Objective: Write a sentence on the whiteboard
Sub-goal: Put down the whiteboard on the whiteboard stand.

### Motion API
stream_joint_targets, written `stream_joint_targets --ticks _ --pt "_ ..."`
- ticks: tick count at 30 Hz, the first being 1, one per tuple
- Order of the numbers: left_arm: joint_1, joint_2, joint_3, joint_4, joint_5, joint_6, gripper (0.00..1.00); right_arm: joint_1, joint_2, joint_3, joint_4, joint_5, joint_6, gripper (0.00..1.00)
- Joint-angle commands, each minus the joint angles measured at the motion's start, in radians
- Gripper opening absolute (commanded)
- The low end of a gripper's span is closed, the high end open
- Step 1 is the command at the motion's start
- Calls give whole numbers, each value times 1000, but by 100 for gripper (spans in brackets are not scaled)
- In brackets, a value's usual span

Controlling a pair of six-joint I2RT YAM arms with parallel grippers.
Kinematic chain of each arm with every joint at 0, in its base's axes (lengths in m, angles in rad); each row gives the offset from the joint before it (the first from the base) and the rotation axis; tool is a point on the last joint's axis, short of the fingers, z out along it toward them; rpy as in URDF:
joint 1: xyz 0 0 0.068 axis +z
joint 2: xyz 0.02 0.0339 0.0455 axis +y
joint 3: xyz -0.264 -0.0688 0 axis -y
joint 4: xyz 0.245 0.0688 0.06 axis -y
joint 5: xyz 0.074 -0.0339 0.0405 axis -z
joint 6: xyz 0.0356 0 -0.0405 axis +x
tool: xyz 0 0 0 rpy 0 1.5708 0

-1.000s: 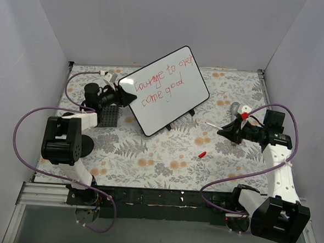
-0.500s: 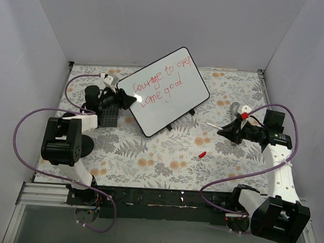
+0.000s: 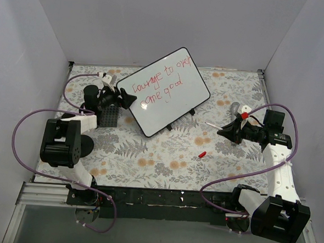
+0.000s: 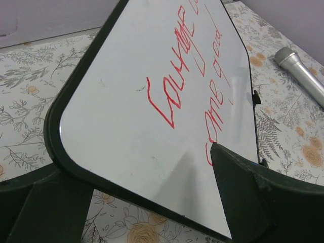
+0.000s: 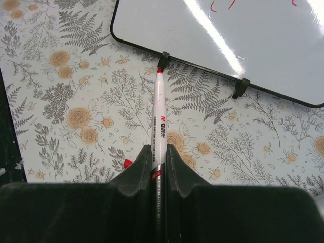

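White walls close in a table covered with a floral cloth, and the whiteboard stands tilted near the middle of it, propped on small black feet with its face turned up toward the overhead camera. The sentence runs across the upper part of the board in red, in two slanted lines reading roughly "courage to over / come good".

At the whiteboard's left corner sits the left gripper. Its jaws stand wide apart, and in the left wrist view that rounded corner lies between the two dark fingers. Whether either finger touches the rim cannot be told. Just beside the same corner, on the cloth, lies a black studded plate.

To the right of the whiteboard, well apart from it, the right gripper is clamped on a marker. The marker has a white barrel, and its red tip points toward the board's lower edge, stopping short of one of the feet.

A small red cap lies on the cloth in front of the whiteboard, nearer the arm bases. A silver microphone rests on the cloth off the board's right side.
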Motion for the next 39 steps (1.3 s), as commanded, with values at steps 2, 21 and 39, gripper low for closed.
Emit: stream_joint_targets --ticks 2,21,39 --pt "3 -91 -4 15 -16 12 95 -2 -3 6 9 -8 -2 1" --pt "10 -218 -80 -146 -195 7 98 -3 -18 13 -2 -11 -7 1" --pt "10 -424 -167 -349 -266 -68 98 -2 -18 18 -11 -11 -11 1"
